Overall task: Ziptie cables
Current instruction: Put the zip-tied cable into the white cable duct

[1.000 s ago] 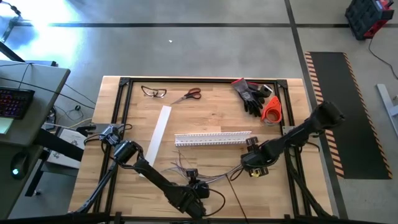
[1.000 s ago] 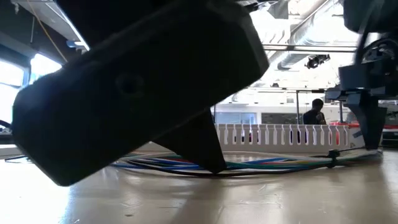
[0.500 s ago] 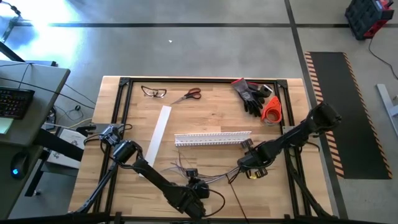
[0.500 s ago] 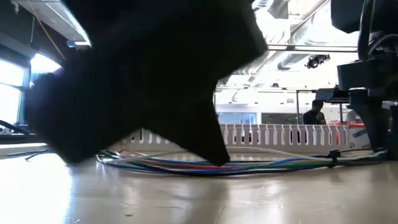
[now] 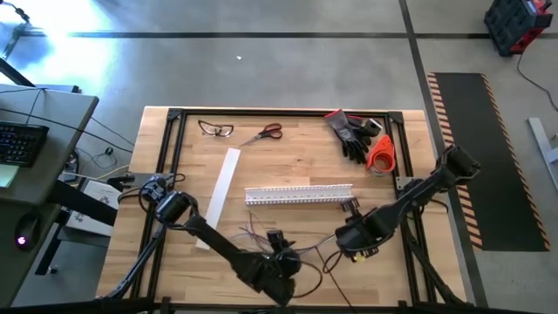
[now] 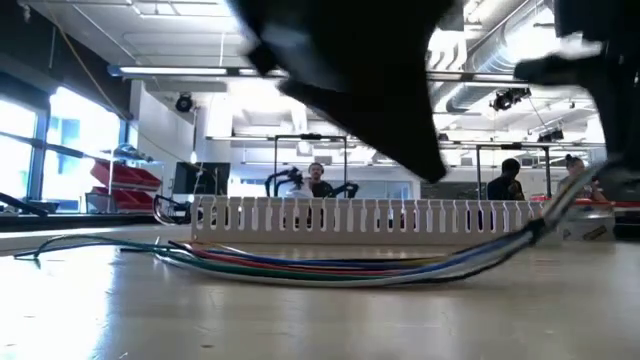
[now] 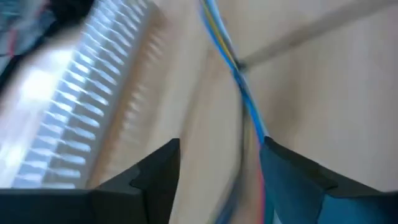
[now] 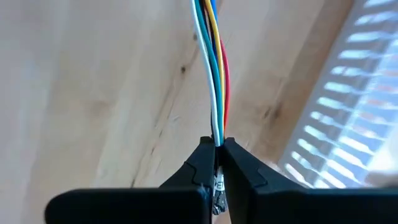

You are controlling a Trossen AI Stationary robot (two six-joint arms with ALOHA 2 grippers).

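Right gripper: dark fingers clamped on one end of the bundle of thin coloured cables, lifting that end off the light wooden table. The rest of the bundle lies on the table just in front of the white slotted plastic channel.

Left gripper: jaws apart over the cables, holding nothing.

Risk: only one end is pinched; a sharp pull could slip wires from the pinch or let the free ends splay.

Change: a second ago the left gripper was closed and low over the bundle, the right one open; the grip has changed sides.
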